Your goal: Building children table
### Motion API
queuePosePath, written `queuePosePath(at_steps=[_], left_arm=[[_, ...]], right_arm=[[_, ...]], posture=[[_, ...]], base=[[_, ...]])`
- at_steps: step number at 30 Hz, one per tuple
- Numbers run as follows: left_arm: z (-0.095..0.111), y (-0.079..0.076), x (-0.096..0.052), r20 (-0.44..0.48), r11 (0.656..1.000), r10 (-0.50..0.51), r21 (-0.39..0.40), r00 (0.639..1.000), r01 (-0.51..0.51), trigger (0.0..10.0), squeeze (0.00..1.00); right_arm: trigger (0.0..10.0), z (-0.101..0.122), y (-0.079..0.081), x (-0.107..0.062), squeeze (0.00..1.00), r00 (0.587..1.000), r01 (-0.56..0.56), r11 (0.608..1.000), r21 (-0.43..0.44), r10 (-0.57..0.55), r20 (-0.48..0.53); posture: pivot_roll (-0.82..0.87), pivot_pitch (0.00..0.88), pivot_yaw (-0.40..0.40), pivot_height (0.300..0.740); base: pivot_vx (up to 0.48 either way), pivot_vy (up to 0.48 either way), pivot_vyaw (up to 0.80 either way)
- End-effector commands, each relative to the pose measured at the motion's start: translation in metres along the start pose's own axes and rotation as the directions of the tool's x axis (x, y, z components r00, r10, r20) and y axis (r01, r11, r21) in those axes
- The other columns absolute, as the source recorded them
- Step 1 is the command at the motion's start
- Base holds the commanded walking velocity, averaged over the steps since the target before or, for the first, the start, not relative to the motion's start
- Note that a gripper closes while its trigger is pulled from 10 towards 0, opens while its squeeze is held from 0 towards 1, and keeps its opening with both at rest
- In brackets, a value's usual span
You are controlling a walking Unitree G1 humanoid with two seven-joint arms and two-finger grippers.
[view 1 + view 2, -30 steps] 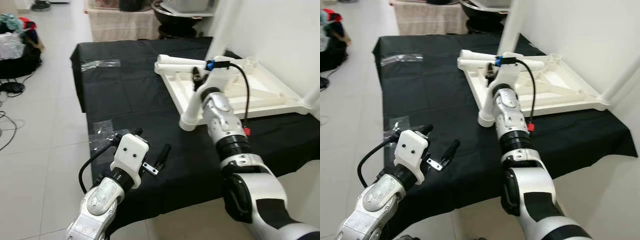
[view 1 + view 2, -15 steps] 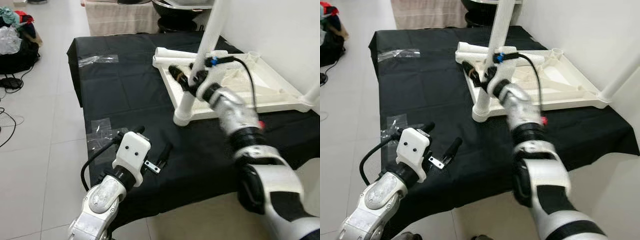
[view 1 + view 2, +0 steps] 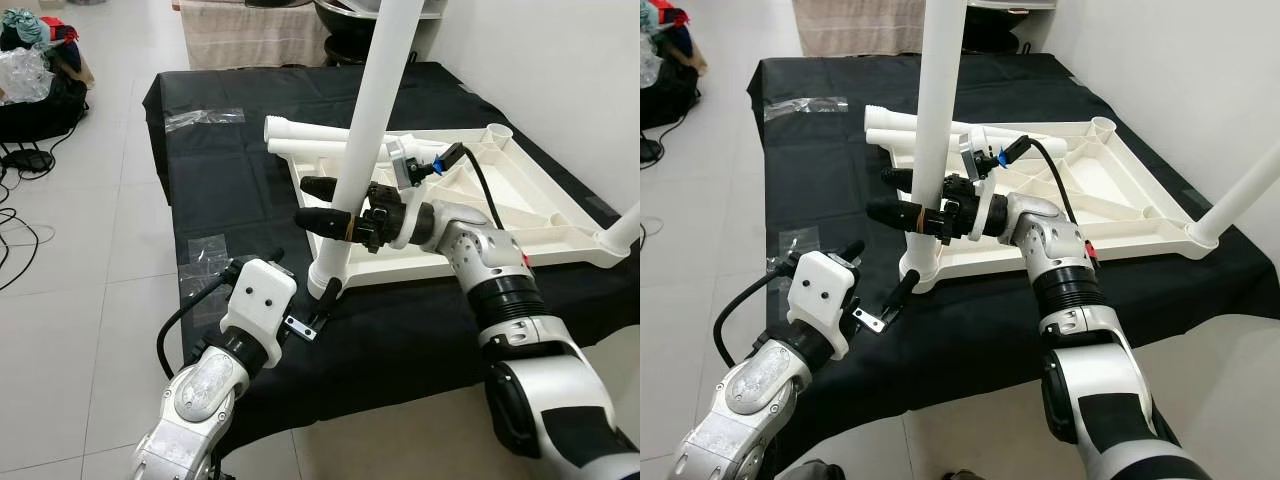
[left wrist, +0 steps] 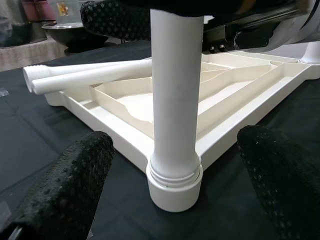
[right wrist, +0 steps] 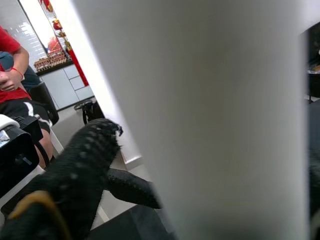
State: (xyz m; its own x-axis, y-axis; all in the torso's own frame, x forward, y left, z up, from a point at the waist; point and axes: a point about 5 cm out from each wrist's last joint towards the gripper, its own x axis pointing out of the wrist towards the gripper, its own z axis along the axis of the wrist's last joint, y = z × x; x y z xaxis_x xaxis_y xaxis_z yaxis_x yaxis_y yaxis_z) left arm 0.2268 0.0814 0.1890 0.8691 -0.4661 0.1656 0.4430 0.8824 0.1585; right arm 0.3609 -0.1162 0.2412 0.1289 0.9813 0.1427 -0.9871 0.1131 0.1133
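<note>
The white tabletop (image 3: 570, 235) lies upside down on a black cloth. One white table leg (image 3: 375, 90) stands upright in its near left corner socket (image 4: 175, 185). My right gripper (image 3: 302, 202) reaches in from the right and is shut on that leg partway up; up close, the leg (image 5: 215, 115) sits against one of the black fingers (image 5: 85, 160). My left gripper (image 3: 300, 280) is open and low over the cloth, just in front of the leg's base, not touching it. Two loose legs (image 3: 300, 135) lie across the tabletop's far left corner.
Another leg (image 3: 622, 212) stands in the right corner beside a white wall. Clear plastic scraps (image 3: 205, 118) lie on the cloth. Bags and cables (image 3: 35, 75) sit on the tiled floor at left. A seated person in red (image 5: 15, 75) is in the background.
My right wrist has swung round the upright leg, so its fingers now point left instead of away from me. The leg's base has come closer to my left gripper. The camera also shifted.
</note>
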Motion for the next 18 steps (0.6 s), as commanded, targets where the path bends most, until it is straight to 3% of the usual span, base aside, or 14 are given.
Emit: queuePosePath(at_steps=[1,3,12,13,15,16,17,18], left_arm=[[-0.002,-0.003,0.000,-0.008,1.000,-0.007,-0.006,1.000,0.007,10.0,0.00],[-0.002,-0.002,0.000,-0.008,1.000,-0.004,-0.006,1.000,0.004,10.0,0.00],[-0.002,-0.002,0.000,-0.009,1.000,-0.003,-0.007,1.000,0.003,10.0,0.00],[-0.002,-0.002,0.000,-0.008,1.000,-0.004,-0.006,1.000,0.004,10.0,0.00],[-0.002,-0.002,0.000,-0.008,1.000,-0.004,-0.006,1.000,0.004,10.0,0.00],[-0.002,-0.002,0.000,-0.008,1.000,-0.004,-0.006,1.000,0.004,10.0,0.00],[-0.002,-0.001,-0.001,-0.009,1.000,-0.004,-0.005,1.000,0.004,10.0,0.00],[-0.002,-0.001,-0.001,-0.009,1.000,-0.004,-0.004,1.000,0.004,10.0,0.00]], right_arm=[[0.0,0.009,0.004,0.004,0.00,0.998,-0.054,0.998,-0.027,0.054,0.011],[0.0,0.011,0.000,0.008,0.00,1.000,0.012,0.998,-0.069,-0.012,0.011],[0.0,0.012,-0.007,0.005,0.00,0.989,0.139,0.987,-0.084,-0.134,0.061],[0.0,0.014,-0.015,0.005,0.00,0.963,0.262,0.961,-0.085,-0.255,0.086],[0.0,0.014,-0.015,0.005,0.00,0.963,0.262,0.961,-0.085,-0.255,0.086],[0.0,0.015,-0.020,0.005,0.00,0.935,0.348,0.934,-0.083,-0.339,0.105],[0.0,0.017,-0.038,-0.002,0.00,0.785,0.618,0.782,-0.079,-0.608,0.122],[0.0,0.017,-0.050,-0.014,0.00,0.585,0.811,0.578,-0.090,-0.802,0.120]], posture=[[0.07,0.127,-0.108,0.740],[0.07,0.127,-0.109,0.740],[0.07,0.130,-0.107,0.740],[0.07,0.129,-0.106,0.740],[0.07,0.129,-0.106,0.740],[0.07,0.129,-0.106,0.740],[0.07,0.125,-0.103,0.740],[0.07,0.125,-0.103,0.740]], base=[[0.000,0.000,0.00],[0.000,0.000,0.00],[0.000,0.000,0.00],[0.000,0.000,0.00],[0.000,0.000,0.00],[0.000,0.000,0.00],[0.000,0.000,0.00],[0.000,0.000,0.00]])
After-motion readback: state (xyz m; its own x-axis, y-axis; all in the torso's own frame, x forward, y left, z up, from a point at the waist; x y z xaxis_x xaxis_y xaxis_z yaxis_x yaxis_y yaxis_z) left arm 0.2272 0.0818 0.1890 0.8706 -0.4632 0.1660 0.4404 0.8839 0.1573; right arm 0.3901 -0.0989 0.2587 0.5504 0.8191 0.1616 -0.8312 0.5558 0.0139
